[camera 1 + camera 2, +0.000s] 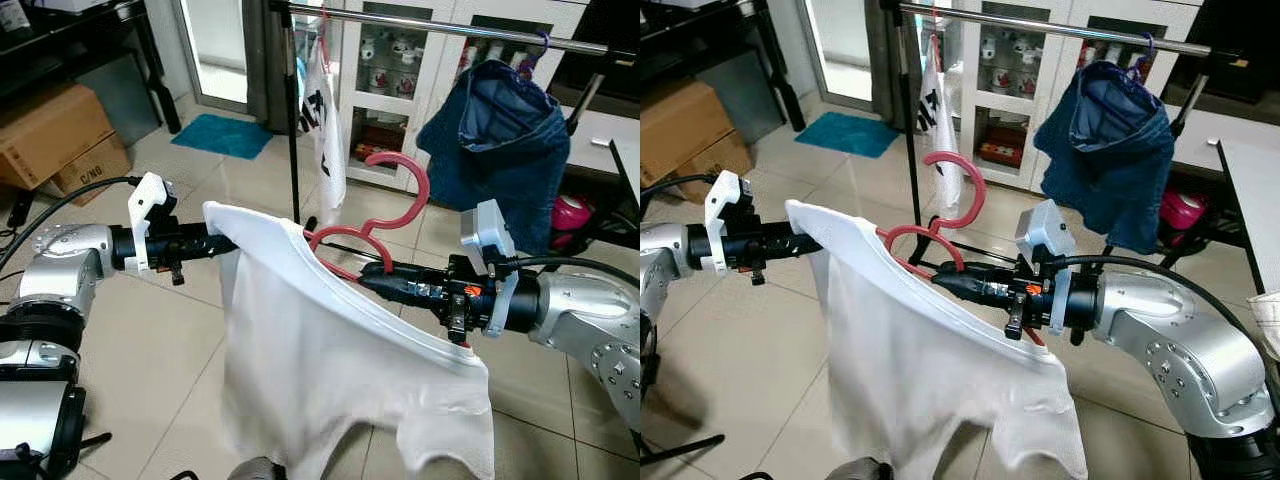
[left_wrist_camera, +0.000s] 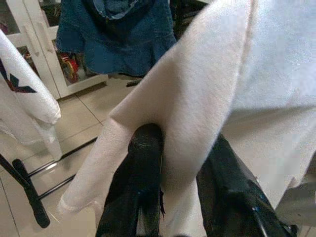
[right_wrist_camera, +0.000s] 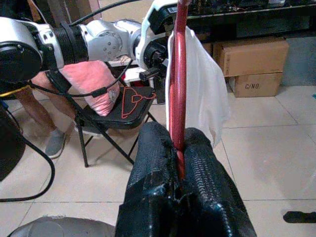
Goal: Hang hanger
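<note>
We note the pink hanger (image 1: 385,215) mid-scene, hook up, its lower frame tucked inside the collar of a white T-shirt (image 1: 330,370) that drapes toward the tiled floor (image 1: 150,330). Right claw (image 1: 372,278), at 3 o'clock of the hanger, pinches the hanger's frame; its wrist view shows both fingers (image 3: 205,163) pressed against the red bar. Left claw (image 1: 222,240), at 9 o'clock, has its fingers open around the shirt's shoulder cloth. At 12 o'clock runs the clothes rail (image 1: 450,30), carrying a blue denim garment (image 1: 505,150) and a white printed garment (image 1: 325,130). Cardboard boxes (image 1: 60,140) sit at 10 o'clock.
</note>
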`<state>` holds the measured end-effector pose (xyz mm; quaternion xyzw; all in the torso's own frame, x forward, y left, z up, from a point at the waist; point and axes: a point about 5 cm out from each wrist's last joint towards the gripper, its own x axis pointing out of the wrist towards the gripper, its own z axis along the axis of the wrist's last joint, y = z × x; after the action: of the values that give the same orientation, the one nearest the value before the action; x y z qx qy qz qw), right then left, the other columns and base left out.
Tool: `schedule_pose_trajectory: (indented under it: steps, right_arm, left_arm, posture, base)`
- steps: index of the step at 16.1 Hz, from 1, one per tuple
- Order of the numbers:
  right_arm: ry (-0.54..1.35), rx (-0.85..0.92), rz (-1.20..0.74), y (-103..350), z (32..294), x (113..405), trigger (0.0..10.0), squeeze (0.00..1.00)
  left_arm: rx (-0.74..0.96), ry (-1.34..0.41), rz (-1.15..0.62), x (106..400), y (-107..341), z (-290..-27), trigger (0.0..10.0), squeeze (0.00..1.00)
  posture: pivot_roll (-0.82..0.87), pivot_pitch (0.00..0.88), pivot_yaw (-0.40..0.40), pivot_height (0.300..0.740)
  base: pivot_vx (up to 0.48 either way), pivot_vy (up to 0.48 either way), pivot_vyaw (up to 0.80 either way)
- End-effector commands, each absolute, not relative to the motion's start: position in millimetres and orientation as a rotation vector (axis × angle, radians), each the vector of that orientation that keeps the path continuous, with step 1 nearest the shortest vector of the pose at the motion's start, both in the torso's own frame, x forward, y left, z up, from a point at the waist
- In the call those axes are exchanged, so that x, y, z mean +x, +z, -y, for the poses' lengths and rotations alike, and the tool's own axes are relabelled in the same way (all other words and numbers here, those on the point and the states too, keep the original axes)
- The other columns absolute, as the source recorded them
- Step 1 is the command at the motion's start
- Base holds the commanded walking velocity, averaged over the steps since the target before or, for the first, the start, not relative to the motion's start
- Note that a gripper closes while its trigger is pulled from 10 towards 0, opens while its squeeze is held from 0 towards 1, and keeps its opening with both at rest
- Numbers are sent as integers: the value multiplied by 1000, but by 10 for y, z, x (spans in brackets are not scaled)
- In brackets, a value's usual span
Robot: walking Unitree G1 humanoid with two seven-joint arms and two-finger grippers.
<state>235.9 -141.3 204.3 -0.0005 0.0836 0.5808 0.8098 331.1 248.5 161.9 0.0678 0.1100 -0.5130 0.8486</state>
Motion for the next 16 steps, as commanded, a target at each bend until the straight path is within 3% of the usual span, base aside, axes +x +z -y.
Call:
schedule_pose_trajectory:
  steps: [1,8,13,14,16]
  right_arm:
    - [1259,-2,-149,2105,1405,2326,10000,0]
    - [1227,4,-147,2100,1438,2350,10000,0]
    - [1189,1,-154,2082,1460,2377,10000,0]
    - [1195,4,-154,2083,1458,2374,10000,0]
    - [1196,4,-153,2087,1452,2373,10000,0]
  left_arm:
    - [144,-1070,-196,3351,1698,-2482,0,0]
    - [-46,-796,-68,3379,1604,-2590,0,0]
    - [-242,-442,14,3437,1549,-2769,0,0]
    - [-341,-283,27,3474,1523,-2841,0,0]
    - [-376,-232,16,3497,1497,-2828,0,0]
  posture:
    - [-124,0,72,740]
    - [-125,0,72,740]
    - [-125,0,73,740]
    - [-125,0,71,740]
    - [-127,0,72,740]
  base:
    - [0,0,0]
    - [0,0,0]
    - [0,0,0]
    - [0,0,0]
    - [0,0,0]
